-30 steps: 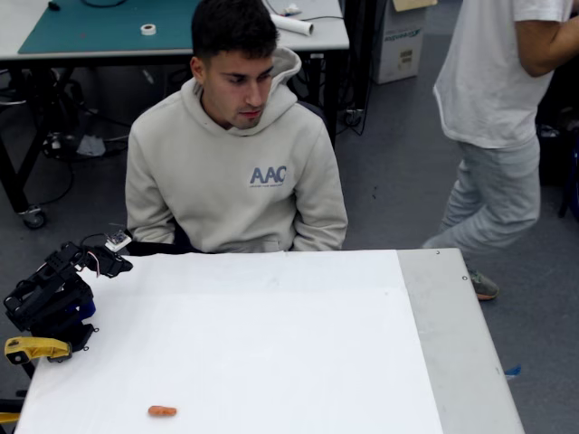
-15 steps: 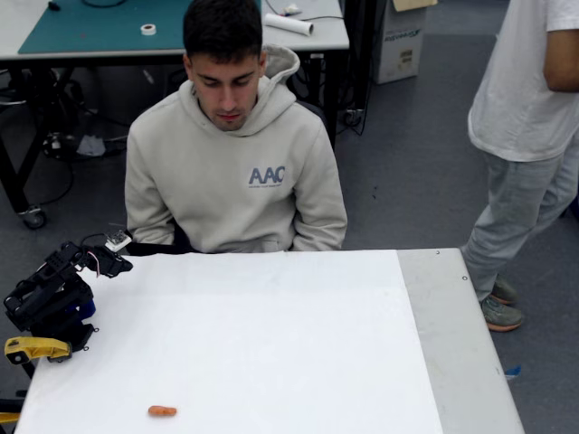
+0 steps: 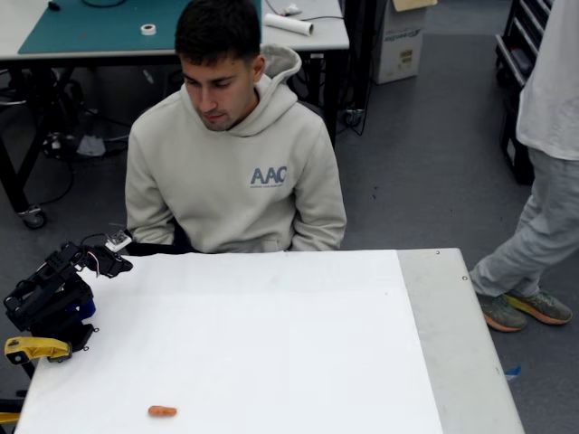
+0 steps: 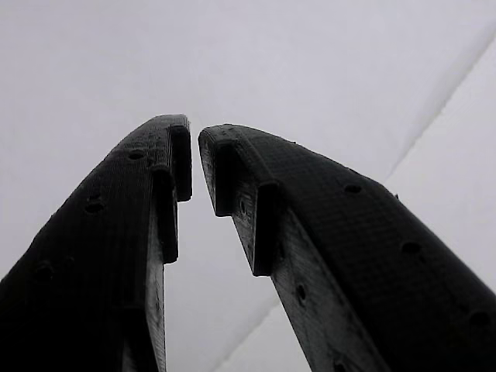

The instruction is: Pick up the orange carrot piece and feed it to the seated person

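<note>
Carrot piece (image 3: 162, 410) on table, apart from pincer (image 4: 194, 147).

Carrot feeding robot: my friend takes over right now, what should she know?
Claw: nearly shut, just a thin gap at the tips, nothing in it. The arm sits folded at the table's left edge in the fixed view.
Orange carrot piece: lying on the white table near the front left, apart from the arm.
Seated person: behind the table's far edge, looking down.
Done: nothing.
Left: open the claw, reach the carrot, pick it up, bring it to the seated person.
</note>
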`<state>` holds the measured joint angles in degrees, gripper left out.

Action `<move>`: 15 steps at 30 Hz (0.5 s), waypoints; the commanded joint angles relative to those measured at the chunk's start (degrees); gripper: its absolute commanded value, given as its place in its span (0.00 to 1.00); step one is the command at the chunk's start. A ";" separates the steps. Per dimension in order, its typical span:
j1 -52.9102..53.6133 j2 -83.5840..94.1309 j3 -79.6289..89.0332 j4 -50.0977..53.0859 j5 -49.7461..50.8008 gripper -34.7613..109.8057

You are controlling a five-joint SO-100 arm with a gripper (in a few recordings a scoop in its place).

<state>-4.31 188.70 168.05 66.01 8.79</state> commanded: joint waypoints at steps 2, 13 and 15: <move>-1.23 0.53 -0.44 -0.88 0.35 0.22; -0.79 0.53 -0.44 -0.88 0.53 0.22; -0.97 0.53 -0.44 -0.88 0.53 0.22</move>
<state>-4.31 188.70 168.05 66.01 8.79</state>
